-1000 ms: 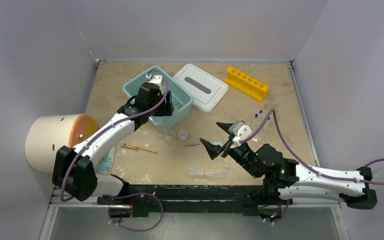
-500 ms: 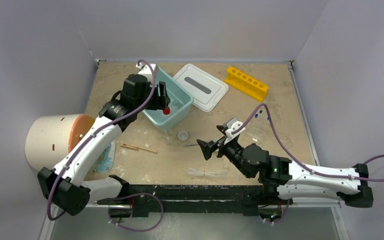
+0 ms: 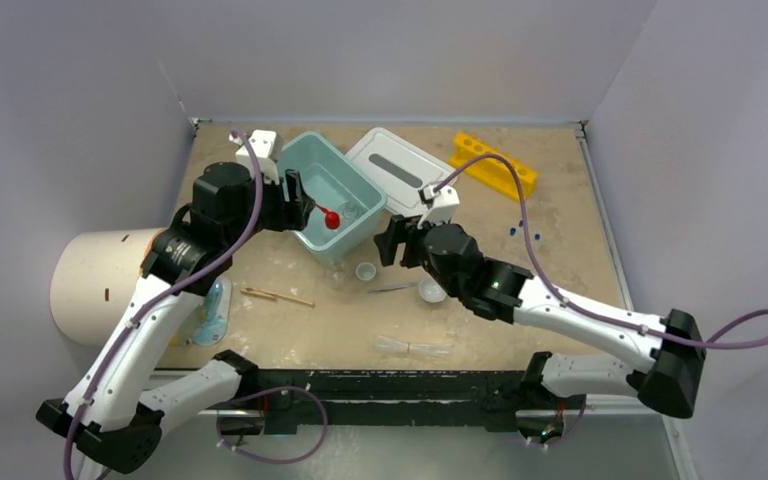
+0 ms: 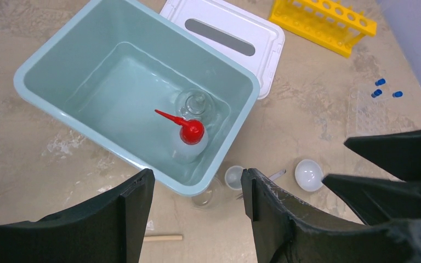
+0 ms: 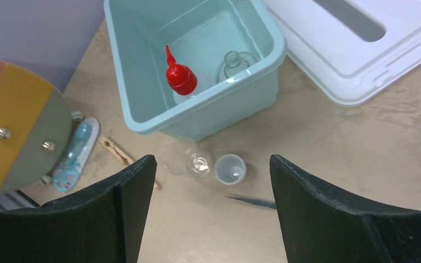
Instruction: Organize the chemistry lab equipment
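Observation:
The clear squeeze bottle with red nozzle stands inside the teal tub, beside a clear glass flask; it also shows in the left wrist view and the right wrist view. My left gripper is open and empty, at the tub's left rim, above it. My right gripper is open and empty, above the table just right of the tub. A tiny cup, a white bowl, tweezers, wooden sticks, clear tubes and blue pieces lie loose.
The white lid lies right of the tub and a yellow rack at the back right. The cream cylinder lies at the left edge, with a teal patterned item beside it. A clear flask lies by the tub's front.
My left gripper has drawn back left out of the tub, leaving the bottle standing inside. My right arm swung from over the white bowl down and left toward the tub.

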### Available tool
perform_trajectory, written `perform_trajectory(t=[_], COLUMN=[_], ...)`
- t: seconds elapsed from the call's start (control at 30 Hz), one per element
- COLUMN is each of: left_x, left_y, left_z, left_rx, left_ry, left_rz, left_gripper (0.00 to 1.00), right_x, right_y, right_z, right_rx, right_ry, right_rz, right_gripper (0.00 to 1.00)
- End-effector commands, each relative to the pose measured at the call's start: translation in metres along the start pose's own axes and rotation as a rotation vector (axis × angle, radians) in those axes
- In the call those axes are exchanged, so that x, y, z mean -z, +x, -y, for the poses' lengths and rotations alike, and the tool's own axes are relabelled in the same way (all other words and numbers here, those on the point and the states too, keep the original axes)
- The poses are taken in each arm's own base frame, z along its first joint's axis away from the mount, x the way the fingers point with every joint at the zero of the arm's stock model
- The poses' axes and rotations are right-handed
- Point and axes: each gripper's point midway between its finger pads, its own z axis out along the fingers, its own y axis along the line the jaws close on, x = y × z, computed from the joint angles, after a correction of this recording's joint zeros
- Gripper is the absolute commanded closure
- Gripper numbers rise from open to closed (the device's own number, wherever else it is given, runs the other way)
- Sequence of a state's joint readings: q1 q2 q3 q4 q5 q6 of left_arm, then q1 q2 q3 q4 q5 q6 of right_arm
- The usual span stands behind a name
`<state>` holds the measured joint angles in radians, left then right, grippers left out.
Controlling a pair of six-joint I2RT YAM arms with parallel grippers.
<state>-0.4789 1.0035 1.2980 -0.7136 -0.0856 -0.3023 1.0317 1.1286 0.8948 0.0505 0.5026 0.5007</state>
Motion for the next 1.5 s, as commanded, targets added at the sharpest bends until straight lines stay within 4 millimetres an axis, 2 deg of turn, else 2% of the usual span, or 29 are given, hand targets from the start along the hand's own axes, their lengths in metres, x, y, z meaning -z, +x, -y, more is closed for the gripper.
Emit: perform_trajectory(t=[0.0, 0.1, 0.23, 0.33, 0.43, 0.57, 0.73, 0.83, 1.17, 1.47], left_x=[0.008, 0.011, 0.014, 0.016, 0.017, 0.016, 0.015, 0.013, 0.015, 0.013], left_y=[0.016, 0.026, 0.04, 0.047, 0.052, 0.057, 0.066, 0.071, 0.077, 0.077], left_z=[-0.002, 0.0, 0.003, 0.002, 0.001, -0.009, -0.016, -0.018, -0.018, -0.017], left_rx=[-0.022, -0.018, -0.004, 0.006, 0.016, 0.023, 0.042, 0.038, 0.036, 0.035], left_ry=[0.019, 0.04, 0.081, 0.087, 0.094, 0.051, 0.033, 0.025, 0.033, 0.037], left_rz=[-0.013, -0.013, -0.014, 0.004, 0.026, 0.061, 0.09, 0.089, 0.083, 0.079], left_gripper=[0.4, 0.4, 0.4, 0.4, 0.4, 0.4, 0.4, 0.4, 0.4, 0.4], right_x=[-0.021, -0.041, -0.061, -0.072, -0.073, -0.073, -0.097, -0.107, -0.124, -0.129], right_y=[-0.016, -0.008, 0.011, 0.029, 0.045, 0.068, 0.09, 0.105, 0.128, 0.139], right_z=[-0.024, -0.028, -0.02, -0.022, -0.035, -0.044, -0.049, -0.049, -0.047, -0.05], right_rx=[-0.248, -0.337, -0.351, -0.283, -0.215, -0.156, -0.084, -0.069, -0.055, -0.043], right_ry=[0.011, 0.074, 0.176, 0.163, 0.042, -0.057, -0.038, -0.027, -0.008, -0.021], right_rz=[0.001, -0.023, -0.063, -0.099, -0.14, -0.199, -0.271, -0.306, -0.344, -0.373], right_gripper=[0.24, 0.25, 0.26, 0.26, 0.28, 0.39, 0.55, 0.56, 0.56, 0.68])
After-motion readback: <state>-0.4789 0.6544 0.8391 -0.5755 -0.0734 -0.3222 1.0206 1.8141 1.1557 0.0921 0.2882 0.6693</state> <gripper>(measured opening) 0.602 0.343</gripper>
